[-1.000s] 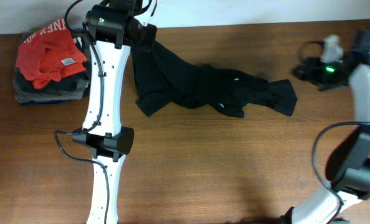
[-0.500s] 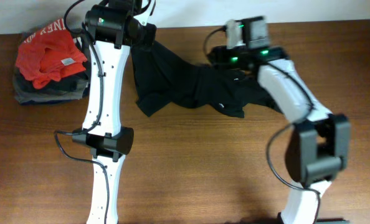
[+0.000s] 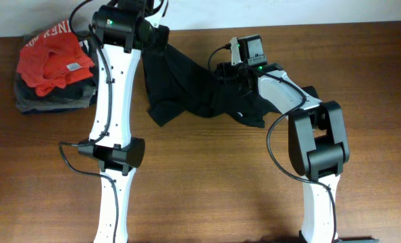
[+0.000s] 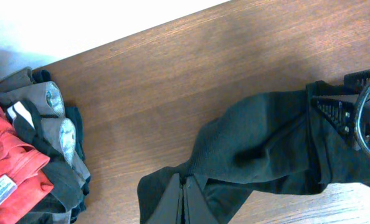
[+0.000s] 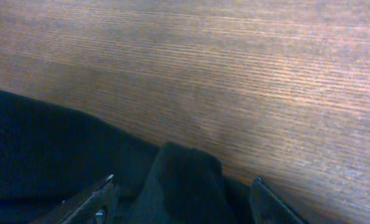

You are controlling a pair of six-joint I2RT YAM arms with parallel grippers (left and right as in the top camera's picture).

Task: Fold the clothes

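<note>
Where the black T-shirt (image 3: 194, 88) lies: spread in a crumpled, unfolded band across the far half of the wooden table (image 3: 221, 175), between the two arms, with one end drawn up toward the left wrist.
Left gripper (image 4: 185, 190): clenched on the T-shirt (image 4: 260, 143); in the left wrist view its two fingers meet with black fabric pinched between them.
Right gripper (image 5: 184, 181): spread apart; its fingers (image 5: 101, 198) stand on either side of a raised ridge of the T-shirt (image 5: 48, 149). Whether the tips touch the cloth is hard to tell, since this view is blurred.
Right arm from overhead: bent over the middle of the shirt, with its gripper (image 3: 221, 67) at the garment's far edge and a green light showing on the wrist.
Left arm from overhead: stretched along the shirt's left side, its wrist over the far left corner of the fabric.
Shirt markings: a small white speck (image 3: 244, 113) shows near the near edge, possibly the print.
Red garment (image 3: 52, 61): on top of a pile at the table's far left corner, well apart from the shirt, with white lettering and a white tag (image 4: 1, 185).
Grey and dark folded garments (image 3: 52, 98): stacked beneath the red garment (image 4: 10, 168), their edges showing beside it in the left wrist view (image 4: 54, 137).
</note>
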